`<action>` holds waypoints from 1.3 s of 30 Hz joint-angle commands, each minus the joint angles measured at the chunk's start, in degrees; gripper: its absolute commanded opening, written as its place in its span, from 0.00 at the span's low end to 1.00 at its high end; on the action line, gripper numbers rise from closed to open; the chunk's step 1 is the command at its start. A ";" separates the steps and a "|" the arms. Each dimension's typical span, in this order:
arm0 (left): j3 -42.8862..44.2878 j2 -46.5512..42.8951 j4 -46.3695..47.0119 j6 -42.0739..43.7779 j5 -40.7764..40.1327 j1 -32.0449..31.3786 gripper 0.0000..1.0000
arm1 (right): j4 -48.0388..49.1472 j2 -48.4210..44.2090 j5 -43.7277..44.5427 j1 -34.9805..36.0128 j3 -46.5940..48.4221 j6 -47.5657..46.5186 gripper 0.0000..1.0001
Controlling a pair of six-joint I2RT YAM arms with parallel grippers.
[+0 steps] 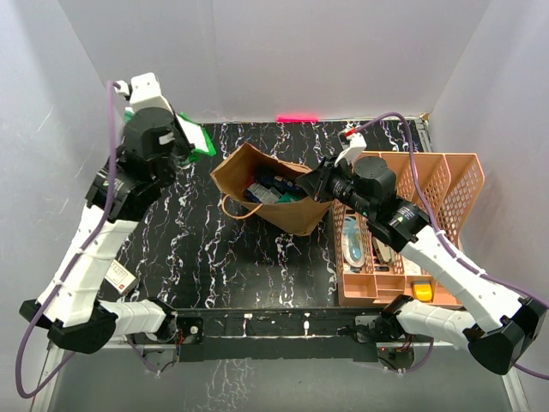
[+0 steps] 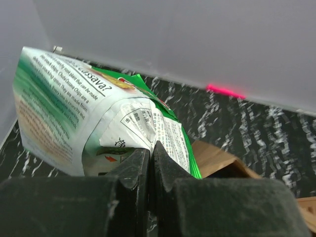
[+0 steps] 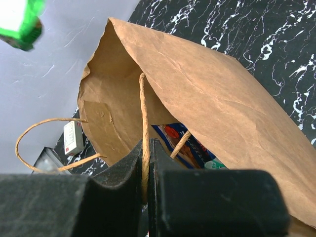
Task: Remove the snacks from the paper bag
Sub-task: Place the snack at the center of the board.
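Green-white foil snack packet (image 2: pixel 74 118): pinched by left end effector (image 2: pixel 149 150), far left; lower gently.
Brown paper bag (image 3: pixel 207 89): right end effector (image 3: pixel 147 148) pinches twine handle (image 3: pixel 144 108); hold steady.

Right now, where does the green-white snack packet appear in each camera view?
Top external: the green-white packet is upper left, beside the back wall.
Left wrist: it fills left and centre, pinched in the left claw.
Right wrist: a blurred green patch in the top-left corner.
Shared landmark: the paper bag, lower right in left wrist, central in right wrist.
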 commanded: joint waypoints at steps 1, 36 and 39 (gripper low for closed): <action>-8.33 -4.25 1.07 -3.89 -7.64 0.28 0.00 | 1.45 -1.20 0.55 -0.08 2.06 -0.64 0.08; -28.69 21.55 34.83 4.33 5.95 23.70 0.90 | 1.06 1.67 -4.12 -0.17 4.56 1.78 0.08; -30.14 17.14 35.39 2.49 12.67 23.70 0.98 | 1.96 1.61 -4.93 -0.21 3.97 2.42 0.08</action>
